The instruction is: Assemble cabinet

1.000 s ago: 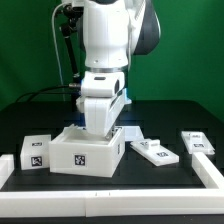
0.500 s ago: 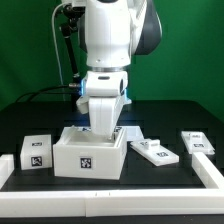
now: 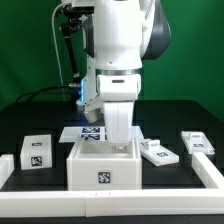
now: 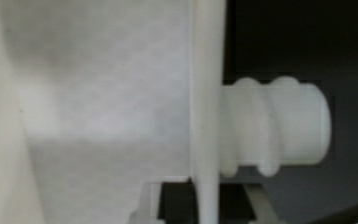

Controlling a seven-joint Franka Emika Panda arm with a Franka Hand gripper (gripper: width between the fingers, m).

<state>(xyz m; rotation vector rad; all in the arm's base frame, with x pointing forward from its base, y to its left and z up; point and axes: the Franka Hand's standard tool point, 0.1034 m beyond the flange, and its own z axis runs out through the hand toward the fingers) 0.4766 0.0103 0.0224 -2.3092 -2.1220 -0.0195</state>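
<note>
The cabinet body is a white open-topped box with a black-and-white tag on its front face. It stands near the front rail, in the middle of the exterior view. My gripper reaches down into its open top and is shut on its far wall. In the wrist view the thin white wall runs between my dark fingers, with my gripper closed on it. A ribbed white knob sticks out from the wall's outer side.
A small white tagged cube sits at the exterior view's left. Two flat white tagged parts lie at the right. The marker board lies behind the cabinet. A white rail borders the black table's front and sides.
The cabinet body has slid toward the exterior view's right and toward the front rail, turning square to the camera. My gripper moved with it, still closed on the wall.
</note>
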